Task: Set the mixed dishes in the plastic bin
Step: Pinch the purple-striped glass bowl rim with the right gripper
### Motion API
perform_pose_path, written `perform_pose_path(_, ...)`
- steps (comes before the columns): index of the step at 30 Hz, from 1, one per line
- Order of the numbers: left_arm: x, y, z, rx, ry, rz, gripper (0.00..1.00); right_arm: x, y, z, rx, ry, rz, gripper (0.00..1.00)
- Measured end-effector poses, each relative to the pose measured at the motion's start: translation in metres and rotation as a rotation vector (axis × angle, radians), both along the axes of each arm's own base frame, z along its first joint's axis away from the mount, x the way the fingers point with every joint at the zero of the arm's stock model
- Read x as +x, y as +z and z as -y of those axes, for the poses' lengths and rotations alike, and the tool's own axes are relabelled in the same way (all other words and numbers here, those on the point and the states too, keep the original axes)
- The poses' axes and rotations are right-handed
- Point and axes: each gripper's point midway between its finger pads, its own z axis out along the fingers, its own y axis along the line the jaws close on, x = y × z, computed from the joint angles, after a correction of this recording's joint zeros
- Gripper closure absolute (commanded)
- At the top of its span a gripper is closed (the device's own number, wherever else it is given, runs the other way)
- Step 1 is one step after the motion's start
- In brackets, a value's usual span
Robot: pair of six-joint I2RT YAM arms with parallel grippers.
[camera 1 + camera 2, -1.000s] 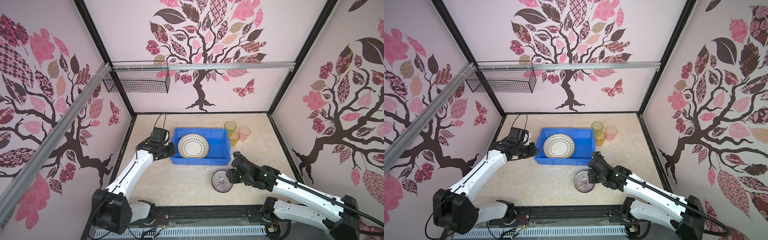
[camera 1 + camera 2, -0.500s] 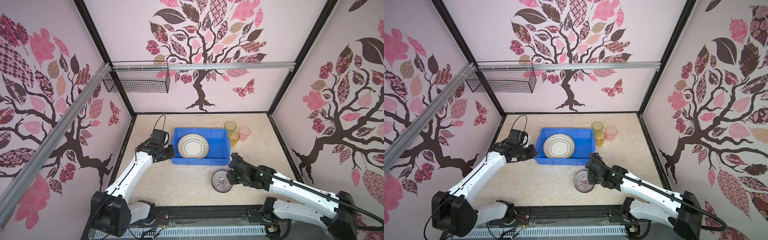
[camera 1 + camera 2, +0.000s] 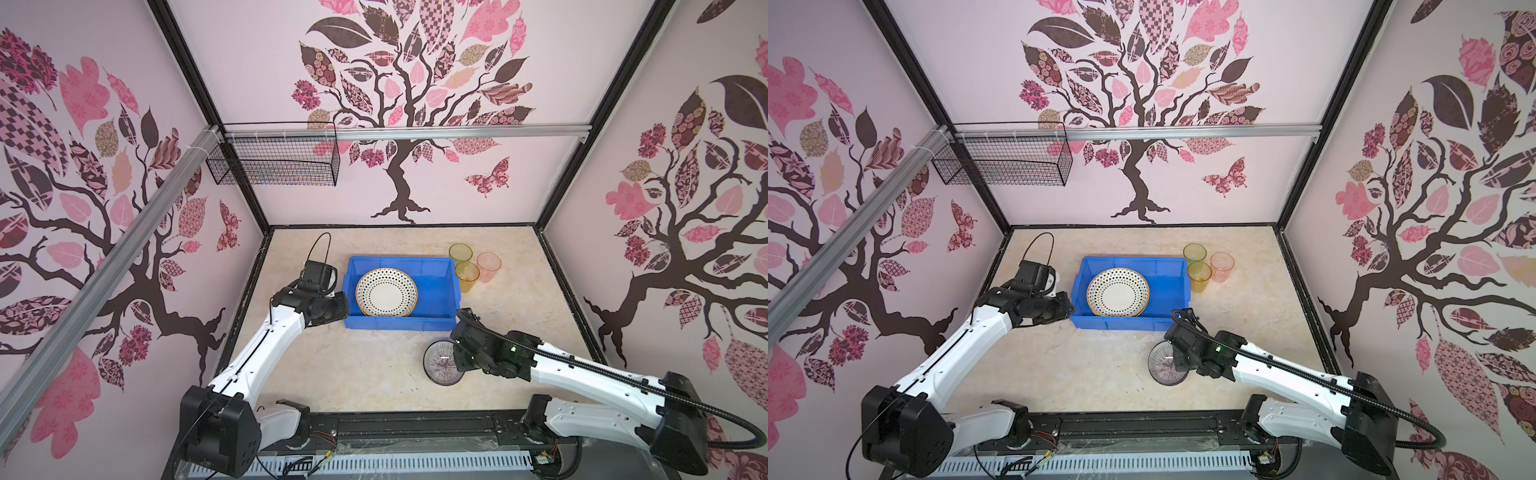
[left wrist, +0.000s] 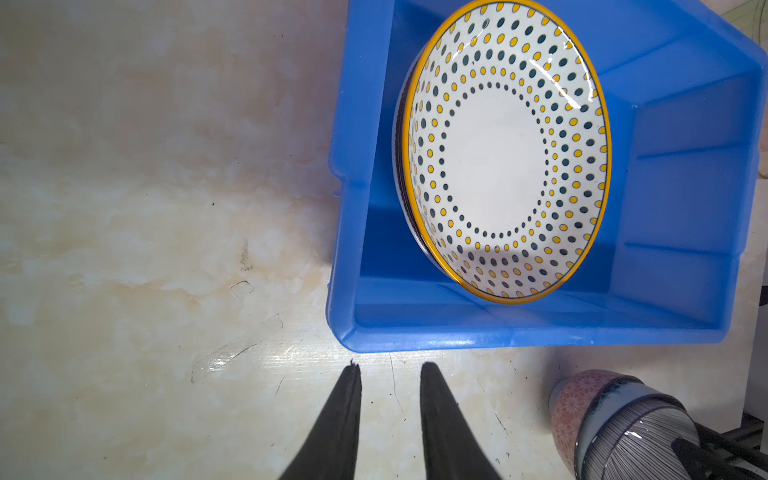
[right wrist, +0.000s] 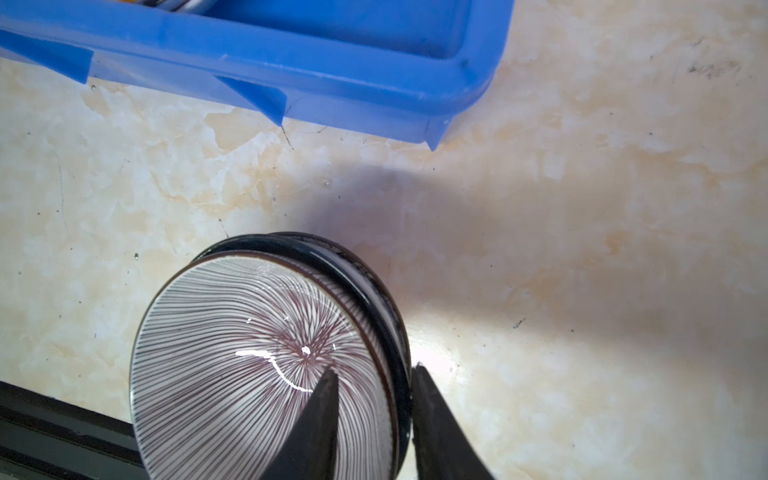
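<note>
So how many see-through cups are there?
3, all on the table beside the blue bin: a greenish-yellow cup farthest back, an amber cup nearest the bin, a pink cup rightmost. None looks hidden.

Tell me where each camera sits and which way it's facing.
Top views: high at the front, looking down on bin, dotted plate, cups, left arm, right arm; near-identical stereo pair.
Left wrist: on that arm, looking down; left fingers over table beside bin.
Right wrist: on that arm, looking down; right fingers straddle the striped bowl's rim.
Shared: both wrist views show bin and striped bowl.
</note>
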Motion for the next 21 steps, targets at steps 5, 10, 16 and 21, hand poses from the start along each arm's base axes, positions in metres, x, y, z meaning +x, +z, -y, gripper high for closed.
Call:
perform_pose_path(5,-0.001,-0.0017,-0.0003,0.001,0.0,-0.004,0.71,0.0003,-0.0012,0.0004,-0.011,0.002,0.003,0.71)
perform_pose_path(10,-0.0009,-0.0017,-0.0003,0.002,0.0,-0.004,0.71,0.0004,-0.0025,0.0011,-0.022,0.006,0.004,0.74)
perform_pose_path(16,-0.0009,-0.0017,-0.0003,0.002,0.0,-0.004,0.71,0.0005,-0.0055,0.0013,-0.035,0.009,-0.002,0.75)
perform_pose_path(21,-0.0009,-0.0017,-0.0003,0.002,-0.001,-0.004,0.71,0.0006,-0.0069,0.0011,-0.042,0.015,-0.004,0.76)
